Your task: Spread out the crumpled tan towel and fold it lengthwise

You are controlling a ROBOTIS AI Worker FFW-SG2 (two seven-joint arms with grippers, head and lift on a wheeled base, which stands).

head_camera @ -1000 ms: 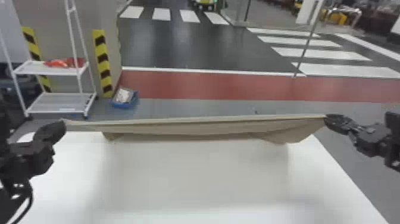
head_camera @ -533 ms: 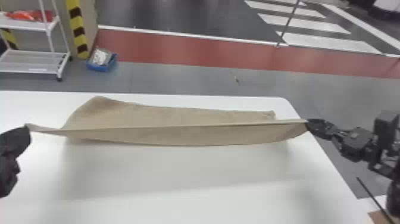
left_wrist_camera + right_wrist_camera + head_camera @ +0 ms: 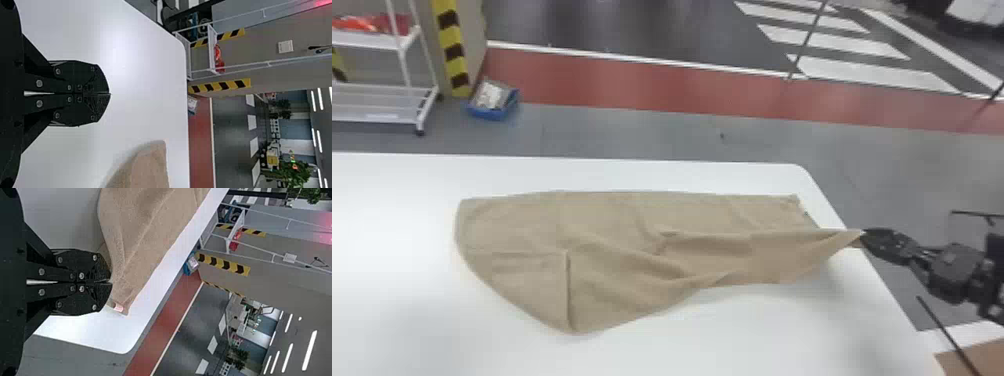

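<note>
Towel (image 3: 622, 217), tan: situated on the white table (image 3: 407, 310), its right-hand end raised. Change from the earlier head views: the cloth, previously stretched between both grippers, now lies with its left part spread on the surface; the left gripper (image 3: 110, 94) has released its end, and the right gripper (image 3: 863, 235) retains the other. Count, in descending size:
- Table: one.
- White rack (image 3: 397, 46), beyond the table: one, two shelves in the head view.
- Towel: one, with wrinkles across its middle.
- Grippers: two. Left: fingers together, nothing between them. Right: fingertips closed on the towel's edge.
- Blue container (image 3: 492, 114), on the floor: one.
- Pale label (image 3: 118, 307), at a towel corner: one.
</note>
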